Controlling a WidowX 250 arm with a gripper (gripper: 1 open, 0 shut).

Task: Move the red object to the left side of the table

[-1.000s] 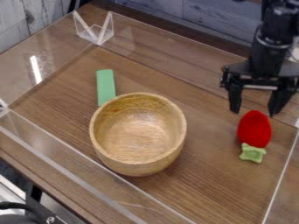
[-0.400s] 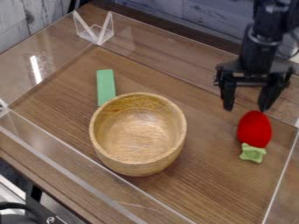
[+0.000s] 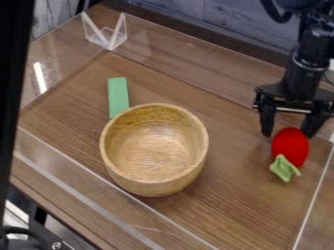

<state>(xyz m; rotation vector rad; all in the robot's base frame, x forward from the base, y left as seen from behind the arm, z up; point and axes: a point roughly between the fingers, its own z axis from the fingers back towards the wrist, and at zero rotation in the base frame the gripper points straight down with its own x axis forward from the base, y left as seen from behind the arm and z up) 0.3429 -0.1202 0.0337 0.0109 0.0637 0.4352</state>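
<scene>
The red object (image 3: pixel 290 147), a small rounded strawberry-like toy with a light green leafy end (image 3: pixel 283 169), lies on the table (image 3: pixel 78 117) near its right wall. My gripper (image 3: pixel 290 130) points straight down just over the toy's far end. It is open, one dark finger (image 3: pixel 267 121) on each side of the toy's top. I cannot tell whether the fingers touch it.
A wooden bowl (image 3: pixel 155 147) sits in the middle of the table, with a flat green strip (image 3: pixel 119 97) behind it to the left. Clear acrylic walls (image 3: pixel 317 200) edge the tabletop. A clear folded stand (image 3: pixel 104 31) is at the back. A dark band (image 3: pixel 12 117) covers the picture's left edge.
The gripper has dropped and shifted right, from hanging beside and above the toy to straddling its top. Its jaws stayed open. A dark band now covers the left edge.
</scene>
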